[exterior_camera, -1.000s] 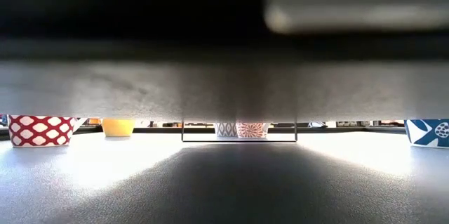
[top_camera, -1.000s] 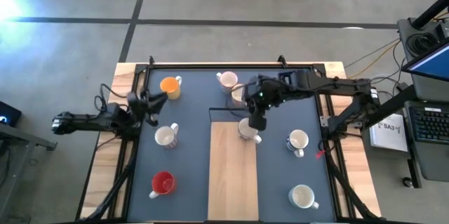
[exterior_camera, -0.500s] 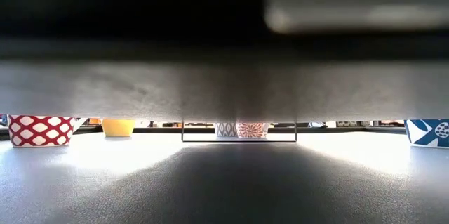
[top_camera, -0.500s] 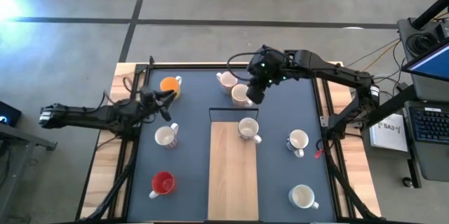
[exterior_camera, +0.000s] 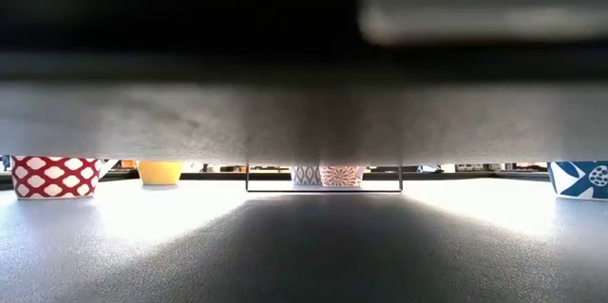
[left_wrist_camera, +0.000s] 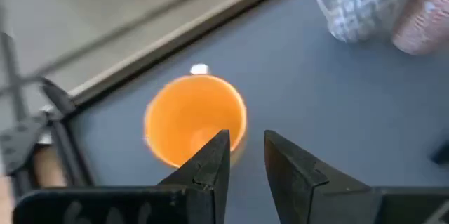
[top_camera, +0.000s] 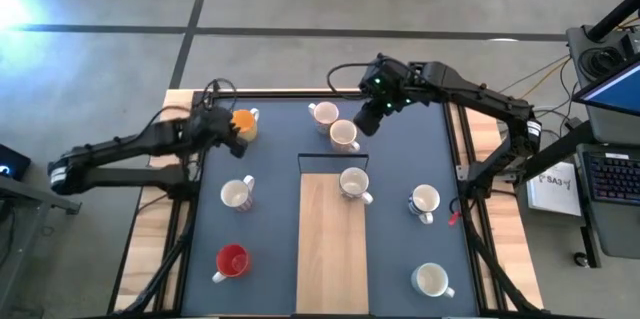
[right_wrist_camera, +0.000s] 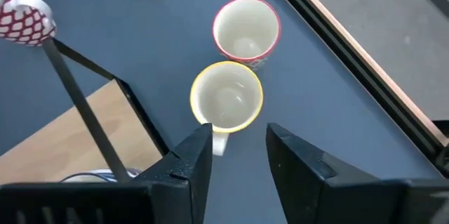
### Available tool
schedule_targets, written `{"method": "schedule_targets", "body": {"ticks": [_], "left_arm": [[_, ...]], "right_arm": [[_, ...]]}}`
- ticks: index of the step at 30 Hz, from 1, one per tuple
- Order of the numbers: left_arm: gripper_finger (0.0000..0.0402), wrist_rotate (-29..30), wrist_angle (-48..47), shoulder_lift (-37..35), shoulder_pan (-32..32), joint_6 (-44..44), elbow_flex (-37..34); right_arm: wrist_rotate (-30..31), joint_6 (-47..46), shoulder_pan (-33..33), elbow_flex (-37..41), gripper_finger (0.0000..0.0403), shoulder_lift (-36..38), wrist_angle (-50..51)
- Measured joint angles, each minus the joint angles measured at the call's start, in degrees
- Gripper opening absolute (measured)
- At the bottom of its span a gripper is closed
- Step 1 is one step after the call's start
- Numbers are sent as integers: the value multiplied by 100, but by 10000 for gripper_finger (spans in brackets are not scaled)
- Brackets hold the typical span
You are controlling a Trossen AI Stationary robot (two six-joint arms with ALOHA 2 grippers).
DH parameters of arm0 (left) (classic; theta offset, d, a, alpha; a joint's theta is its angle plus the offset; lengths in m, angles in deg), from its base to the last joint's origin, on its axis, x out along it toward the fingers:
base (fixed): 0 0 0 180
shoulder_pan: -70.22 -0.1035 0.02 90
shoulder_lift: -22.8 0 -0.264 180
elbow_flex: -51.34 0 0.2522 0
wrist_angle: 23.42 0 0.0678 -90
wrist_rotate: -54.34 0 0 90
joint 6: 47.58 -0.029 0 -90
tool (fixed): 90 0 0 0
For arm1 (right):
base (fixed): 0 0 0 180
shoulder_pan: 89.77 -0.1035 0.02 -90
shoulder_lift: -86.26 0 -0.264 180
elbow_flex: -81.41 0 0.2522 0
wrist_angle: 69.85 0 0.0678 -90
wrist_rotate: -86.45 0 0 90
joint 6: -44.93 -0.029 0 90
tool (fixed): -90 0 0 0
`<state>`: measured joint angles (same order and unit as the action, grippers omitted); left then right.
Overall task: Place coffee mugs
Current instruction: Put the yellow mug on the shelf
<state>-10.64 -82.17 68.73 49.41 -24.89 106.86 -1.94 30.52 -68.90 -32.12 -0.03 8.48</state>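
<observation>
Orange mug (left_wrist_camera: 194, 117) at the far-left corner of the dark mat (top_camera: 270, 219), upright, mouth up, handle (left_wrist_camera: 199, 70) on the side away from the left gripper (left_wrist_camera: 245, 155), which hangs just above and near-side of it, fingers parted with nothing between them. Nearer arm for this mug by far; looks like the next move is a short drop forward so one finger goes inside the rim. Right gripper (right_wrist_camera: 237, 155) also spread and empty, poised over the yellow-rimmed white mug (right_wrist_camera: 226, 98), its handle (right_wrist_camera: 218, 142) pointing back at the fingers, touching or nearly touching the pink-rimmed mug (right_wrist_camera: 245, 28) beyond.
</observation>
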Motion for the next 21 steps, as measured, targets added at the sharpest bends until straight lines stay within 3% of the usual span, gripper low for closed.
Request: {"method": "schedule_targets", "body": {"ticks": [4, 10, 17, 21], "left_arm": [[76, -1104, -17, 560, -835, -471, 242], [75, -1991, -228, 1382, -1566, -862, 478], [75, -2105, -426, 2038, -1607, -1318, 660], [74, -1841, -362, 2274, -1600, -1439, 750]], "right_arm": [[2, 55, -3, 0, 140, -2, 10], [0, 136, -7, 0, 148, -3, 239], [0, 153, -7, 2, 150, -4, 372], [2, 155, -7, 2, 151, -4, 411]]}}
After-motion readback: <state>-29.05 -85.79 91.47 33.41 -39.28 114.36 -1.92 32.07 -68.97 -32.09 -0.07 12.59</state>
